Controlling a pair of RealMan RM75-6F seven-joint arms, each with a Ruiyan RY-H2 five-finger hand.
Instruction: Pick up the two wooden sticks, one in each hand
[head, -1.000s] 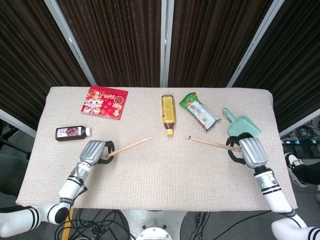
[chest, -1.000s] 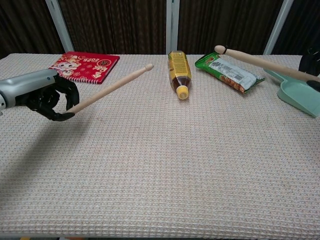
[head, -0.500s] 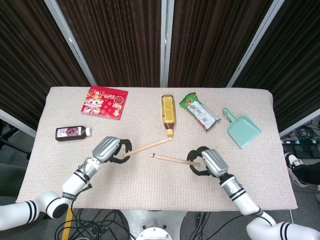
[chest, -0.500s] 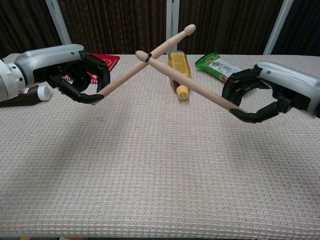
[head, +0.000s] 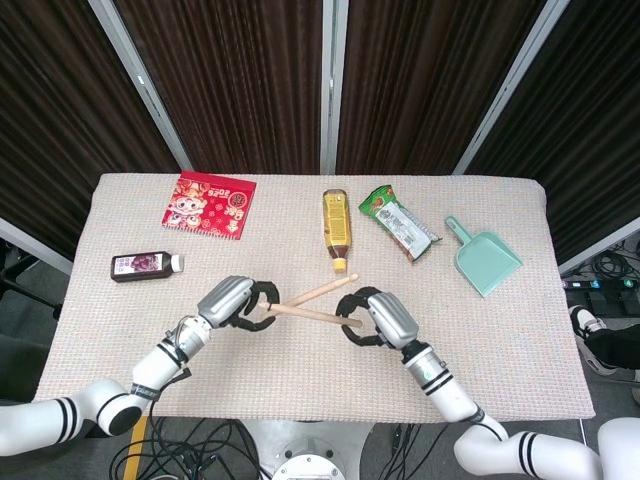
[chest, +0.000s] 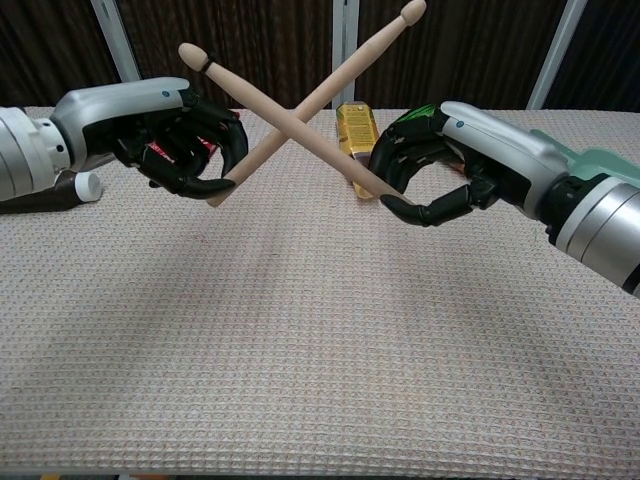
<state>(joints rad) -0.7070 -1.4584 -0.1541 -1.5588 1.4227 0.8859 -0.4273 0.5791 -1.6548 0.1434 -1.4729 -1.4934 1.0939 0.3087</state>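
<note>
Both wooden sticks are off the table and cross each other in an X above its middle. My left hand (chest: 170, 140) (head: 238, 300) grips the lower end of one stick (chest: 350, 68) (head: 325, 290), whose tip points up and to the right. My right hand (chest: 440, 165) (head: 377, 316) grips the lower end of the other stick (chest: 240, 85) (head: 305, 314), whose tip points up and to the left. The sticks cross about midway between the two hands, which hover close together above the cloth near the front.
On the cloth-covered table (head: 500, 340) lie a red booklet (head: 209, 205) at back left, a dark bottle (head: 146, 264) at left, a yellow bottle (head: 337, 228) just behind the hands, a green snack packet (head: 400, 223) and a teal dustpan (head: 484, 258) at right.
Both hands have moved inward from the table's sides to its middle, carrying their sticks. The sticks, apart a second ago, now cross higher and more steeply.
</note>
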